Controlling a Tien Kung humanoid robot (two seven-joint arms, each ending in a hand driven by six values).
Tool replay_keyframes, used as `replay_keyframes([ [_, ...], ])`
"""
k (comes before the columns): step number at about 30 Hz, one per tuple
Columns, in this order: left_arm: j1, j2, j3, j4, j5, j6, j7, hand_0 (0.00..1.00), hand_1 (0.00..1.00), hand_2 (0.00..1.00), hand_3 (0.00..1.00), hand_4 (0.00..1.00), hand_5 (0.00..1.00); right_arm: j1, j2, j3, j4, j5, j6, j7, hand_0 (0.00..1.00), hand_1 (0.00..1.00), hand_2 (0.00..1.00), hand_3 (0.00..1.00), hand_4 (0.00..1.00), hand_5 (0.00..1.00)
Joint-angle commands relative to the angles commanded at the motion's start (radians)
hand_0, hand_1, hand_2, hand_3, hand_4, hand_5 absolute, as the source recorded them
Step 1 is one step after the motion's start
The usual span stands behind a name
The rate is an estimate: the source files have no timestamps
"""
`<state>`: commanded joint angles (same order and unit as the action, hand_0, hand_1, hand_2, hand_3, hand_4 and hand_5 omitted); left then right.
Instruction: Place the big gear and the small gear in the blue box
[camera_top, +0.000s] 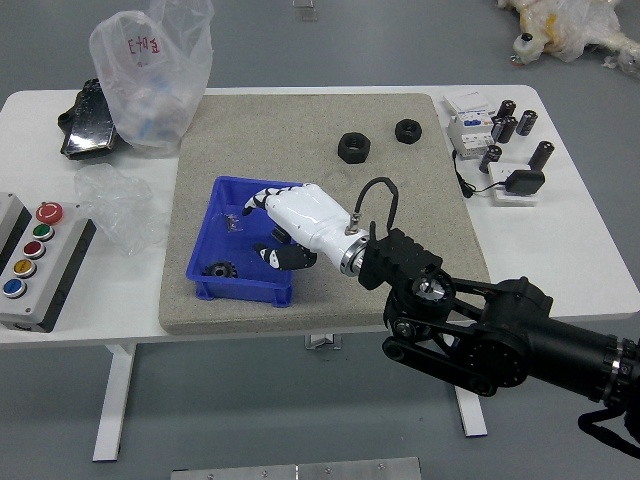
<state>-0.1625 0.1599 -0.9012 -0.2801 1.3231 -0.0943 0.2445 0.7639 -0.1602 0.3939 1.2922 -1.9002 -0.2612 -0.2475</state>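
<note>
I'm hovering my R hand (306, 217) over blue box (240, 290), fingers wide open, gripping nothing; dark gear (220, 269) is lying in box's nr L corner, dark pc. (281, 236) showing under palm.

Red characters stand in a short row on the cloudy plastic bag (155, 85) at the far left, too unclear to spell out. The small white box (470, 133) at the far right bears small blue print, too tiny to read. No wording can be read with certainty.
</note>
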Motion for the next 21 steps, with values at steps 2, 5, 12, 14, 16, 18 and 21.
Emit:
replay_keyframes([
  [2,0.001,-0.001,0.000,0.000,-0.001,0.000,0.000,0.667,0.586,0.572,0.649,0.732,0.371,-0.017,-0.021,0.042,0.026,0.048,-0.019,0.022,0.328,0.649,0.773,0.749,0.685,0.216],
  [5,0.003,-0.001,0.002,0.000,-0.004,0.001,0.000,0.667,0.586,0.572,0.649,0.732,0.371,-0.056,-0.062,0.123,0.052,0.131,-0.046,0.063,0.335,0.611,0.720,0.712,0.711,0.243],
  [12,0.007,0.000,0.013,0.003,-0.019,0.007,-0.007,0.666,0.586,0.572,0.650,0.732,0.371,-0.184,-0.158,0.327,0.047,0.351,-0.048,0.198,0.382,0.607,0.684,0.685,0.735,0.280],
  [14,0.008,0.000,0.017,0.003,-0.024,0.009,-0.009,0.666,0.586,0.572,0.650,0.732,0.371,-0.227,-0.179,0.386,0.048,0.423,-0.032,0.245,0.382,0.607,0.684,0.685,0.735,0.280],
  [16,0.010,0.000,0.018,0.004,-0.027,0.011,-0.010,0.666,0.586,0.572,0.650,0.732,0.371,-0.268,-0.194,0.441,0.052,0.493,-0.017,0.291,0.382,0.607,0.684,0.685,0.735,0.280],
  [18,0.011,-0.001,0.017,0.005,-0.026,0.011,-0.010,0.666,0.586,0.572,0.649,0.732,0.371,-0.310,-0.204,0.492,0.055,0.559,-0.002,0.336,0.647,0.648,0.684,0.675,0.771,0.380],
  [21,0.013,-0.002,0.016,0.006,-0.025,0.012,-0.011,0.666,0.586,0.572,0.649,0.732,0.371,-0.367,-0.211,0.556,0.064,0.643,0.021,0.396,0.647,0.648,0.684,0.675,0.771,0.380],
])
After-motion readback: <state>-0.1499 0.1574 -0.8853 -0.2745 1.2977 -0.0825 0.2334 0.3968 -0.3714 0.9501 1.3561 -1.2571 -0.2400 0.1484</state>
